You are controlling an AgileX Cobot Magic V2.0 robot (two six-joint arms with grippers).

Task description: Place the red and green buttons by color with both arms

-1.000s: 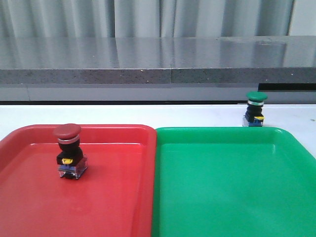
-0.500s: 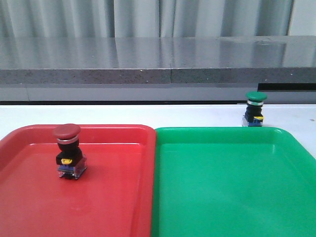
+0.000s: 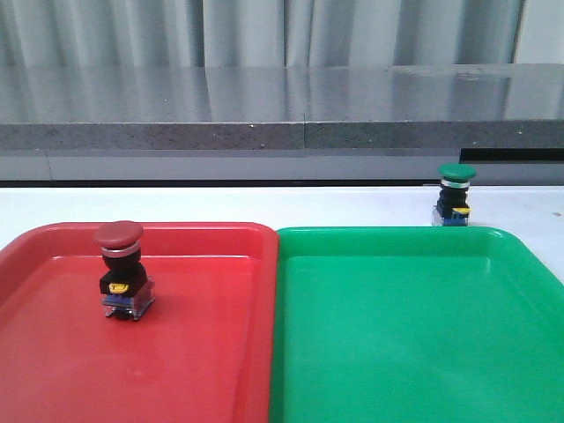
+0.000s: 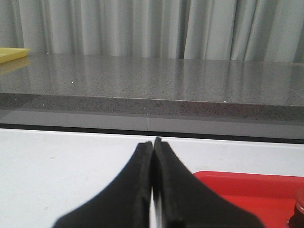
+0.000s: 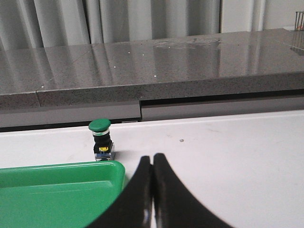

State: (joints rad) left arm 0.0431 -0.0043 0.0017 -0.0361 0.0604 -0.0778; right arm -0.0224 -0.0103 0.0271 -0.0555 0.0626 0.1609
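Red button stands in the red tray; green button remains on the bench beyond the green tray; both grippers, left gripper and right gripper, pressed together, empty.

We see glossy plastic in the red tray and green tray, a smooth matt white desk, a speckled, polished stone-like ledge, and cloth-like curtains behind.
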